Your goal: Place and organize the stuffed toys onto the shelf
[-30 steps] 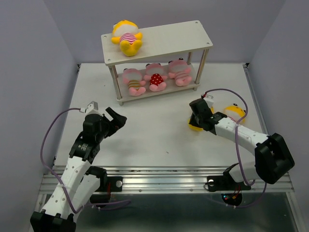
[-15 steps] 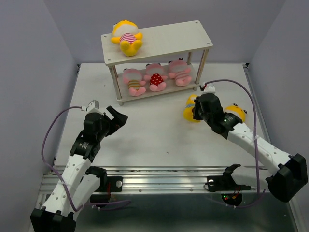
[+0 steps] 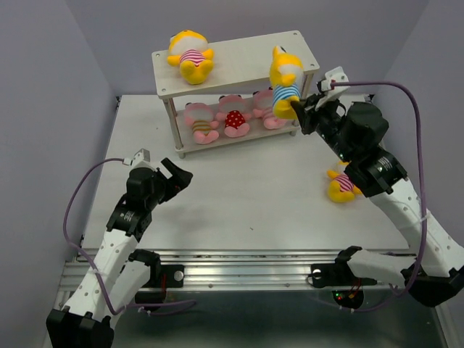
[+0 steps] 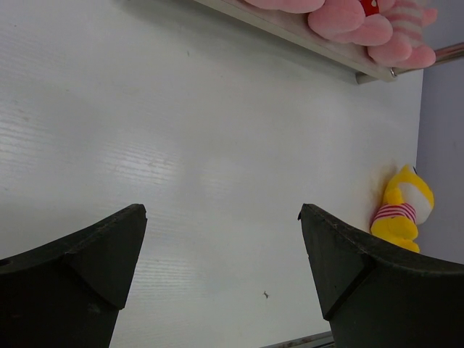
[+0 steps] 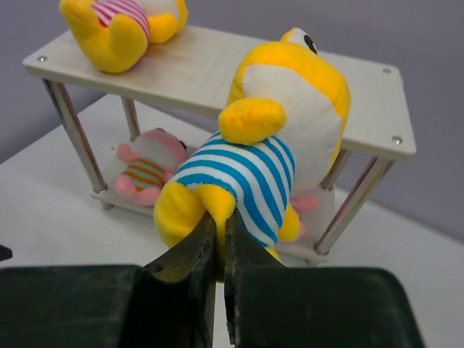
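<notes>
Right wrist view: my right gripper (image 5: 221, 225) is clamped tight on the bottom edge of the blue-striped yellow toy (image 5: 275, 145), next to its foot. The toy stands upright above the fingers. From the top, the right gripper (image 3: 301, 112) holds this toy (image 3: 285, 76) up at the right end of the shelf (image 3: 239, 61), level with the top board. I cannot tell whether the toy touches the board.

On the far left of the top board a pink-striped yellow toy (image 3: 188, 56) lies on its back. The lower board carries three in a row: left pink toy (image 3: 201, 122) with a striped belly, middle pink toy (image 3: 233, 119) with a red dotted belly, and right pink toy (image 3: 268, 109), partly hidden behind the held one.

A third yellow toy (image 3: 341, 185) lies on the bench (image 3: 239, 188) to the right, under my right arm, apart from the shelf.

My left gripper (image 3: 165, 172) hangs over the near-left bench, fingers spread wide with nothing between them. Left wrist view shows only bare bench between them.
</notes>
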### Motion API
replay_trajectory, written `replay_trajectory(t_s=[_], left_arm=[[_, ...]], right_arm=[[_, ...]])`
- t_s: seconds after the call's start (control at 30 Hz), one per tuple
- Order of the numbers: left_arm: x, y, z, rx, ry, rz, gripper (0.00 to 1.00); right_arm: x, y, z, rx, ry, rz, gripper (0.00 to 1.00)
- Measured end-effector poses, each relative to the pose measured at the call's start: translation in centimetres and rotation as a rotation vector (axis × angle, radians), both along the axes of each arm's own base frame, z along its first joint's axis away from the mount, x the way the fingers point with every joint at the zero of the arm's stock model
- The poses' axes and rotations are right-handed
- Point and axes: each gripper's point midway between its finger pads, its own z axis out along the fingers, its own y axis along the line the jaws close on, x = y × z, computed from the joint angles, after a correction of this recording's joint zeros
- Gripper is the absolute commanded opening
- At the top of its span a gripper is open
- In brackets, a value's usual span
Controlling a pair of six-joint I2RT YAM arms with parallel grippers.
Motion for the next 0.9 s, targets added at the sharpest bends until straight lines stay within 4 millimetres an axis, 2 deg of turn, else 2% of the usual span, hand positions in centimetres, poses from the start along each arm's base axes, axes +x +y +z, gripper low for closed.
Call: replay_trajectory(t_s=[0.1,0.2,0.33,0.4,0.5,0.6,0.8,0.9], left_arm=[[0.1,0.0,-0.1,0.002,0.003,-0.001,0.99],[0.1,0.0,-0.1,0.004,0.003,-0.001,0.99],[0.1,0.0,-0.2,0.009,0.001,-0.002,0.99],[0.1,0.1,-0.2,0.012,0.001,-0.002,0.99],[0.1,0.1,-0.2,0.017,0.001,-0.001,0.99],[0.1,0.2,-0.3,0.021,0.003,-0.001,0.99],[0.0,0.3,-0.5,0.030,0.009,0.002,0.99],[-0.1,0.4,-0.7,0.037,0.016,0.005,0.99]], right_arm=[[1.7,0.9,3.6,-0.023,-0.075,-0.001,0.01],[4.3,2.8,4.8,-0.059,-0.107,0.008,0.01],[7.4,5.3,3.8,-0.117,-0.096,0.035,0.01],[9.1,6.5,2.5,-0.151,-0.077,0.043,0.01],[11.1,7.8,0.9,-0.185,-0.055,0.042,0.01],[12.9,8.7,0.1,-0.203,-0.049,0.033,0.01],[14.4,9.6,0.4,-0.209,-0.064,0.016,0.04],[14.8,9.8,0.6,-0.206,-0.068,0.010,0.09]])
